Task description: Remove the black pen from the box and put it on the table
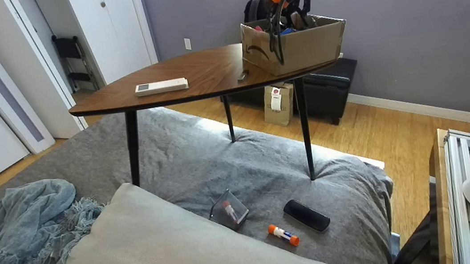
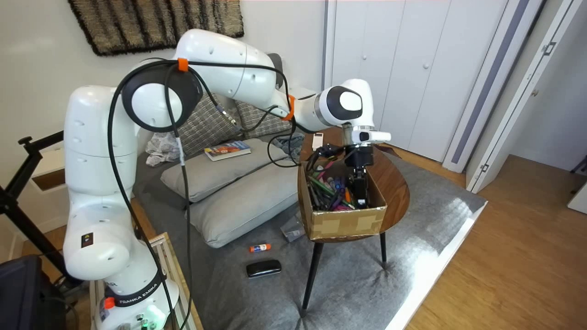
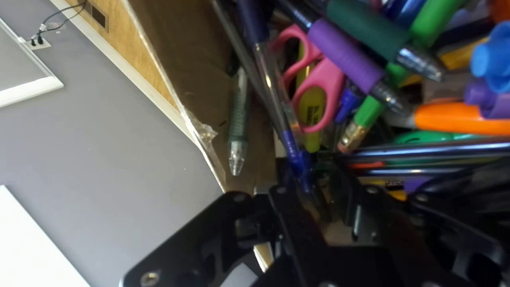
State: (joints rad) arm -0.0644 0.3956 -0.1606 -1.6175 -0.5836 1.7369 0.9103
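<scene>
My fingers [image 2: 361,192] down inside box [image 2: 346,223], parted; no hold on anything evident. Likely black pen [image 3: 244,51] lies in box, at my 11 o'clock in wrist view; identity unsure. I judge reach done; grasp, lift-out, placing on table [image 1: 204,61] remain.

Orange-capped glue stick [image 1: 283,235] near black case [image 1: 306,215] on grey cover [image 1: 183,151]; book [image 2: 228,150] on pale cushion [image 2: 220,172]

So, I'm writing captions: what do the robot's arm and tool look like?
The Franka Panda arm is white and rounded, with black cables, orange straps and a black base band lettered FRANKA EMIKA. The tool is black, with angular linkages.
</scene>
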